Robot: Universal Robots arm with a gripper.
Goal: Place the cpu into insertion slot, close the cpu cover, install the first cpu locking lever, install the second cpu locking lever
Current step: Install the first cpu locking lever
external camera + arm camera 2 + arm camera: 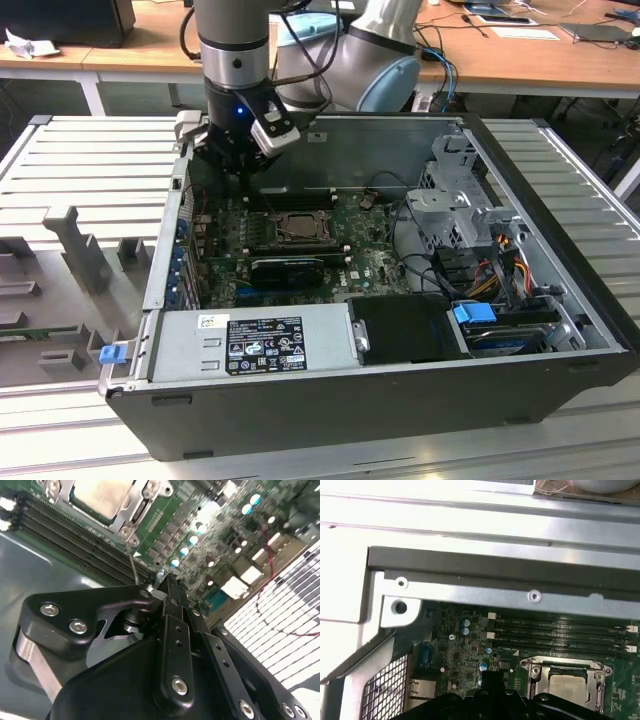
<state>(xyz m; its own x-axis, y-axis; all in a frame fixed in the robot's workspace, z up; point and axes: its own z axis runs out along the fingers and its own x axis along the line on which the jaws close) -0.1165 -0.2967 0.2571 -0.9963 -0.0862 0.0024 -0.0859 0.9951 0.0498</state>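
The cpu (568, 684) (102, 494) lies in the insertion slot (300, 226), its dull silver face up. The silvery cpu cover (536, 672) (142, 502) lies flat around it. A thin wire locking lever (132, 562) runs from the socket's corner towards my fingertips, and I cannot tell whether it touches them. My gripper (168, 580) (492, 676) (240, 168) hangs beside the socket, over the board by the memory slots, near the case's far corner on the exterior view's left. Its black fingers are shut, with nothing visibly between them.
Memory slots (560, 630) run along the socket's far side under the case rim (495, 565). A long black expansion card (288, 266) lies in front of the socket. Drive cage and cables (470, 220) fill the exterior view's right, with the power supply (260, 340) at the front.
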